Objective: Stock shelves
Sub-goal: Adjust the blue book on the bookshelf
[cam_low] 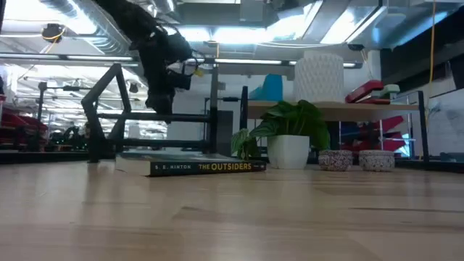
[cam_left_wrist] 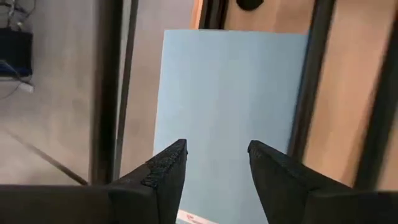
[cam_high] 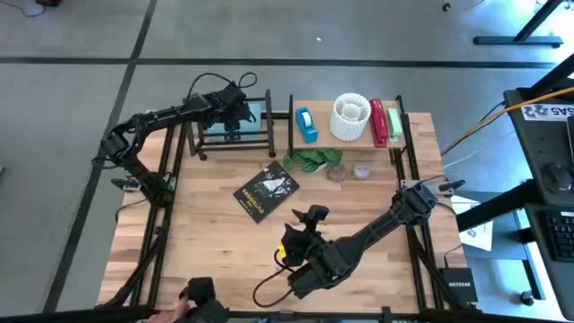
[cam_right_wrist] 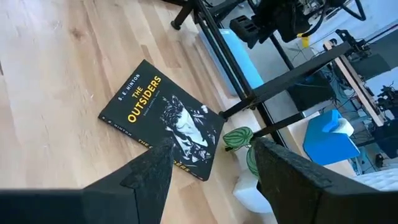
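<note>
While the left gripper (cam_high: 235, 115) hangs over the small black metal open-frame rack (cam_high: 235, 135) at the counter's (cam_high: 206, 242) far left, its fingers (cam_left_wrist: 166, 169) stand apart and empty above a pale blue flat panel (cam_left_wrist: 230, 112) that lies inside the rack, right below and ahead of them. The black paperback book with yellow lettering (cam_high: 265, 192) lies flat on the counter between the two arms, just in front of the rack, long axis slanting diagonally. The right gripper (cam_high: 314, 215) is nearer to it; its fingers (cam_right_wrist: 152, 168) are spread wide, holding nothing, with the book straight ahead past the tips and close. The wider light-wood shelf board (cam_high: 323, 112) between black uprights stands beyond, already carrying a white ribbed vase (cam_high: 351, 117), a blue tape dispenser (cam_high: 306, 124) and a red stapler (cam_high: 378, 121).
</note>
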Motion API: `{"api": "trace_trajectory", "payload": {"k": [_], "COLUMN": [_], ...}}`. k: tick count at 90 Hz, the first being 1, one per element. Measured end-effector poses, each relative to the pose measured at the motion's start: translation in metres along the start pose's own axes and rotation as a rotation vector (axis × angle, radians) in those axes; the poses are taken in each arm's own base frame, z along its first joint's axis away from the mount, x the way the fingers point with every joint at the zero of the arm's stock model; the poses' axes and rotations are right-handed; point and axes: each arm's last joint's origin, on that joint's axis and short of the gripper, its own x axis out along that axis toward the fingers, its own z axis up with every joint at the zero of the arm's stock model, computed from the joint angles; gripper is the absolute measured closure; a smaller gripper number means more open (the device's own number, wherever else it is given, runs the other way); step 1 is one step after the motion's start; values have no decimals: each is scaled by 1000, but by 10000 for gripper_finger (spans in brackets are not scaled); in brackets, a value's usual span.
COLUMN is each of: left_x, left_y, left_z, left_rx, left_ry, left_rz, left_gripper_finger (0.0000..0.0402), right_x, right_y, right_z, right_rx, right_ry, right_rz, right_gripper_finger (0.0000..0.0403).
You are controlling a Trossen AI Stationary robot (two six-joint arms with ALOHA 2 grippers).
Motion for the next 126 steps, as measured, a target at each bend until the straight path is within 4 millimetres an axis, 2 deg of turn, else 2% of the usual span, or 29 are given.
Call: {"api": "trace_trajectory", "payload": {"k": [11,19,31,50,80,96,126], "left_x": [-20,-23,1,44,91,98,100], "left_y": [-10,-11,-8,-3,-6,-8,-6], "left_z": [6,9,-3,-17,-25,-23,-32], "left_rx": [-38,-105,-193,-359,-478,-506,-636], "left_ry": [-35,-80,-38,10,70,53,-20], "left_rz": [12,-23,-44,-51,-50,-99,-349], "left_gripper_finger": [269,285,323,395,401,401,401], "right_x": [10,18,21,10,11,11,11], "right_y": [9,17,23,28,27,26,27], "right_z": [-10,-17,-21,-25,-24,-24,-24], "right_rx": [-45,-36,-27,-45,-42,-41,-31], "right_ry": [6,6,10,-10,-12,-14,-13], "right_rz": [-22,-19,0,16,7,4,12], "right_gripper_finger": [194,194,194,194,194,194,194]}}
